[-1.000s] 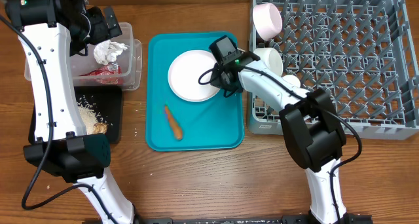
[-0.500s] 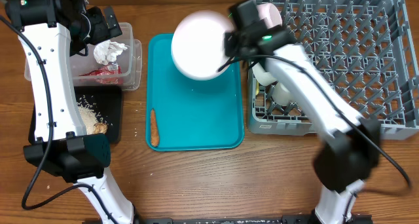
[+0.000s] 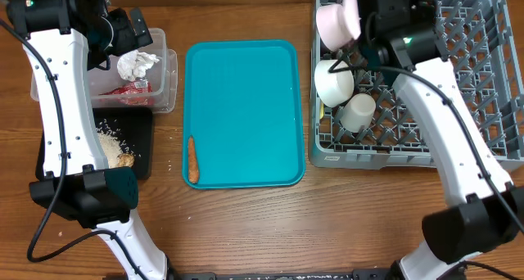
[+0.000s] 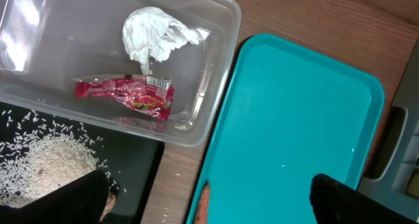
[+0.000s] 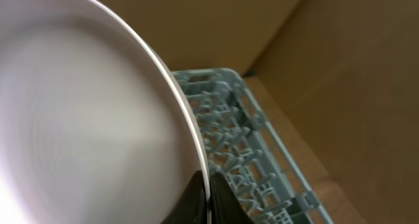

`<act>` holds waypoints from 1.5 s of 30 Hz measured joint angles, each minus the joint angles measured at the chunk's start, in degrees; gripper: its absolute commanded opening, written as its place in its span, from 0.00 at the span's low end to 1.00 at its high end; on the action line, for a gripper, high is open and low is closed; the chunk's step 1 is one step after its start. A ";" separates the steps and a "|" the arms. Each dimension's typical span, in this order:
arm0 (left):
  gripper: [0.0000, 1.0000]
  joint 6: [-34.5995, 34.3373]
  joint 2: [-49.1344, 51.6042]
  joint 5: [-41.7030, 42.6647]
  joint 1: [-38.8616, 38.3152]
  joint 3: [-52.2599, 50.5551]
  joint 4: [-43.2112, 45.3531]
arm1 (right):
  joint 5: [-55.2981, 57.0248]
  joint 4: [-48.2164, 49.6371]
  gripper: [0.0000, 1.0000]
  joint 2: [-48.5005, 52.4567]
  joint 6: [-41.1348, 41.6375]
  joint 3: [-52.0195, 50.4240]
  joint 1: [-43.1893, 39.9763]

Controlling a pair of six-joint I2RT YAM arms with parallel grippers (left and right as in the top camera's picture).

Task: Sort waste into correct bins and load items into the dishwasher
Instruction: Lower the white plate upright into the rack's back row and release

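Note:
My right gripper (image 3: 362,20) is shut on the rim of the white plate (image 3: 353,3) and holds it on edge above the far-left corner of the grey dish rack (image 3: 458,83). In the right wrist view the plate (image 5: 85,119) fills the left, pinched between the fingertips (image 5: 196,201), with the rack (image 5: 243,140) behind. A pink bowl (image 3: 332,26), a white bowl (image 3: 334,82) and a cup (image 3: 358,113) sit in the rack. My left gripper (image 3: 135,26) is open and empty over the clear tub (image 3: 168,88), which holds the tissue (image 4: 157,37) and the red wrapper (image 4: 124,96).
The teal tray (image 3: 246,108) holds only the carrot (image 3: 191,159) at its front-left edge. The black tray (image 3: 139,124) carries rice (image 3: 108,145) and a brown lump (image 3: 124,159). A few rice grains lie on the wood between the trays.
My right gripper has lifted the plate off the teal tray and carried it right and back over the rack. The carrot slid to the tray's left edge. The left arm has not moved.

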 measured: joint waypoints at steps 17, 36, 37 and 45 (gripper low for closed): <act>1.00 0.00 0.00 0.02 0.02 0.00 0.00 | 2.56 12.28 0.04 7.58 -7.78 -7.26 -6.08; 1.00 0.00 0.00 0.02 0.00 0.00 0.00 | 2.82 11.13 1.00 11.67 -8.11 -7.61 -1.20; 1.00 0.00 0.00 0.02 0.00 0.00 0.00 | 2.84 11.15 1.00 11.67 -8.13 -7.61 -0.50; 1.00 0.00 0.00 0.02 0.02 0.00 0.00 | 2.56 9.88 1.00 11.02 -6.27 -7.61 2.16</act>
